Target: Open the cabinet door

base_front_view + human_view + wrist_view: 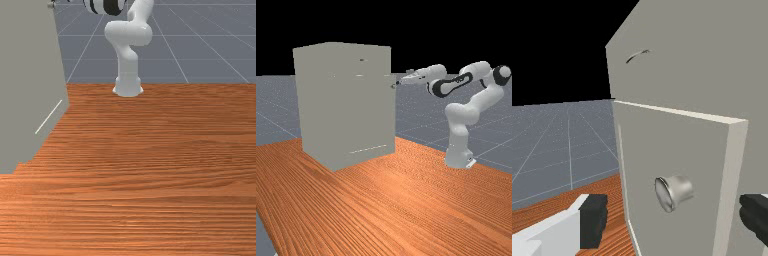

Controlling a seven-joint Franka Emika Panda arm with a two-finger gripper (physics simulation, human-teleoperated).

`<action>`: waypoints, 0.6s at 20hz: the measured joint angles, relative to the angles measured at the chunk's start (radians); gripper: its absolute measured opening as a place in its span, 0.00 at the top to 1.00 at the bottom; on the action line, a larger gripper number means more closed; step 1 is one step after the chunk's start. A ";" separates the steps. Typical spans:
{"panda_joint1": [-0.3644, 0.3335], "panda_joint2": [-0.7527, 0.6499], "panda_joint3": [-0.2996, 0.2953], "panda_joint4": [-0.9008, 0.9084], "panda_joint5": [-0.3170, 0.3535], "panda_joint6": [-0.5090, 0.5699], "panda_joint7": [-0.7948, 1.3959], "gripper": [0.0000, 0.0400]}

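Pincer (399,82) is open, fingers (594,221) wide apart w/ nothing gripped. It's up by the cabinet (346,107), at the far end of the outstretched arm (458,132). Round metal knob (674,192) on the cabinet door (667,142) is just ahead of the pincer (673,219), seen btwn the two fingers & touching neither. Door's in front of the pincer too, its thick pale edge (730,185) showing btwn knob & one finger; can't tell if it's slightly ajar. Small curved handle (638,55) is on the cabinet front, farther from the pincer than the knob. Wooden surface (406,200) is well below the pincer, w/ cabinet upright on it.
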 joint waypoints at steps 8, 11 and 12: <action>-0.005 0.031 -0.048 0.027 -0.018 0.002 -0.046 0.00; 0.003 0.093 -0.044 0.034 -0.018 0.031 -0.048 0.00; 0.006 0.097 -0.042 0.030 -0.019 0.036 -0.048 0.00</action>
